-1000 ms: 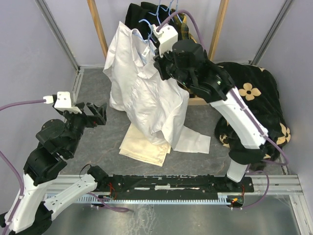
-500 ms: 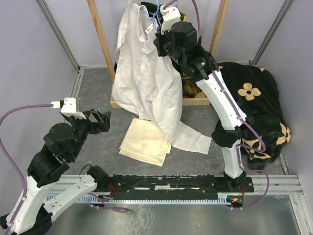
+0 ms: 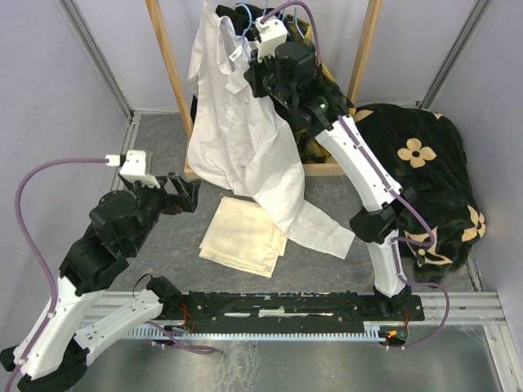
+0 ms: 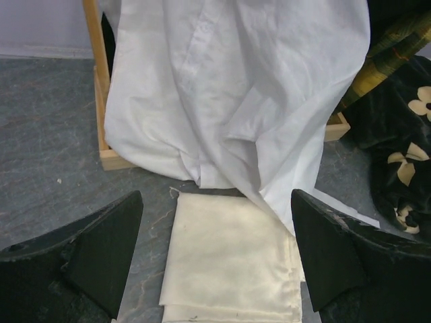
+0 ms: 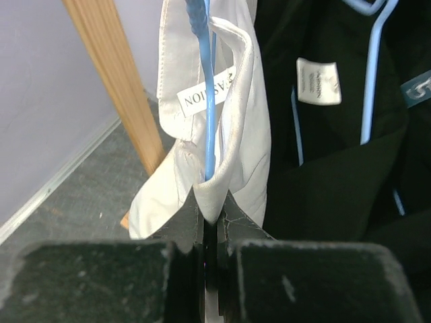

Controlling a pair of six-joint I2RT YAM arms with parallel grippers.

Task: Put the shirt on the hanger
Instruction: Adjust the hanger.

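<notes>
shirt [image 3: 245,139]: hangs at 12 o'clock, sleeve end on tabletop [image 3: 155,155]
right gripper [image 5: 211,219]: jaws clamped on shirt collar and hanger [image 5: 210,114] wire
left gripper [image 3: 185,194]: jaws open, at 9 o'clock

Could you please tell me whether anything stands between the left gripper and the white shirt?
Nothing visible does. The left gripper is open and faces the shirt, which hangs straight ahead. The folded cream cloth lies flat on the table below that path, not across it.
</notes>
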